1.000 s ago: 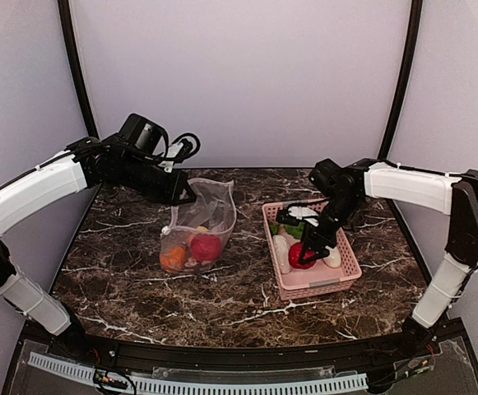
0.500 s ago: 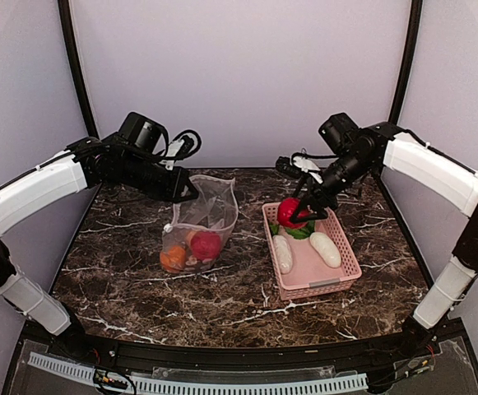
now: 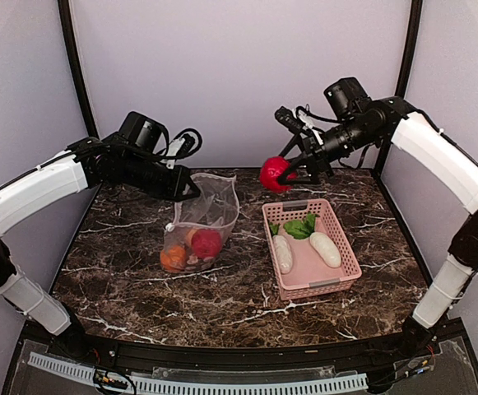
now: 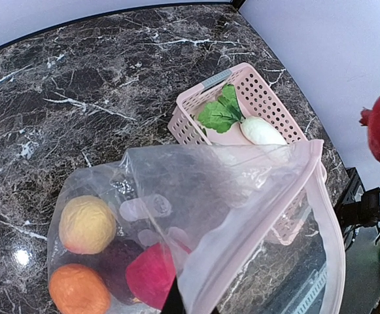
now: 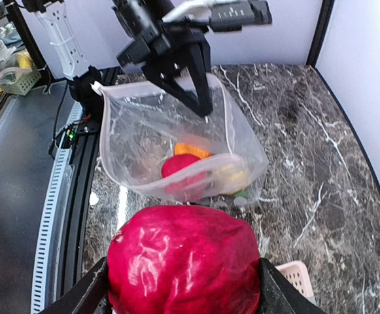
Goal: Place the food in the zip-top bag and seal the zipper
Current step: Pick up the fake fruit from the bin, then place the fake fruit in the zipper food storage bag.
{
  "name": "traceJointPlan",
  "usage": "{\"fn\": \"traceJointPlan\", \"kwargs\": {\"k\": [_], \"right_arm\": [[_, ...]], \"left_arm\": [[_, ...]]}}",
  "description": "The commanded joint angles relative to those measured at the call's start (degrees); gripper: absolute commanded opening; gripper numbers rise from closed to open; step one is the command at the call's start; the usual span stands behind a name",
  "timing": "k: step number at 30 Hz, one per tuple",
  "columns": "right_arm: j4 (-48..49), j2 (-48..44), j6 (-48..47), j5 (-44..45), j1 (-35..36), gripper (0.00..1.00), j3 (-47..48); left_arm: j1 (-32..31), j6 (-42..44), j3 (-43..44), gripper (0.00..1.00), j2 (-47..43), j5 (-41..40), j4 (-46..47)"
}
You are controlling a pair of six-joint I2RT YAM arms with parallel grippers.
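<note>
The clear zip-top bag (image 3: 206, 216) stands open on the table, its mouth edge held up by my left gripper (image 3: 191, 191), which is shut on the rim by the pale zipper strip (image 4: 320, 216). Inside lie an orange ball (image 4: 78, 291), a yellow ball (image 4: 87, 224) and a red fruit (image 4: 152, 273). My right gripper (image 3: 281, 173) is shut on a red round fruit (image 3: 274, 173) and holds it high, right of the bag and above the basket's far end. In the right wrist view the fruit (image 5: 184, 258) fills the jaws, with the open bag (image 5: 176, 140) beyond.
A pink mesh basket (image 3: 337, 276) sits right of the bag, holding two white oblong pieces (image 3: 281, 253) and green leaves (image 3: 299, 228). Dark marbled table (image 3: 239, 304) with purple walls around.
My right gripper took the red fruit out of the basket, lifted it and carried it back and left toward the bag. The left gripper and bag stayed put.
</note>
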Motion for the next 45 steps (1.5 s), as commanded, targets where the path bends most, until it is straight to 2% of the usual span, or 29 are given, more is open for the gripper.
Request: {"fn": "traceJointPlan", "kwargs": {"k": [1, 14, 29, 40, 45], "right_arm": [[2.4, 3.5, 3.4, -7.1, 2.7, 0.48, 6.9], [14.0, 10.4, 11.4, -9.9, 10.7, 0.49, 14.0], [16.9, 15.1, 15.2, -10.5, 12.7, 0.49, 14.6], [17.5, 16.2, 14.1, -6.2, 15.9, 0.5, 11.5], [19.3, 16.9, 15.5, -0.2, 15.9, 0.51, 11.2]], "left_arm": [[-0.2, -0.6, 2.1, 0.01, 0.0, 0.6, 0.1], [-0.2, -0.8, 3.1, 0.01, -0.5, -0.7, -1.5], [-0.2, -1.5, 2.6, 0.01, -2.1, -0.2, -0.9], [-0.2, -2.8, 1.6, 0.01, -3.0, 0.9, 0.8], [-0.2, -3.3, 2.3, 0.01, -3.8, 1.1, 0.5]]}}
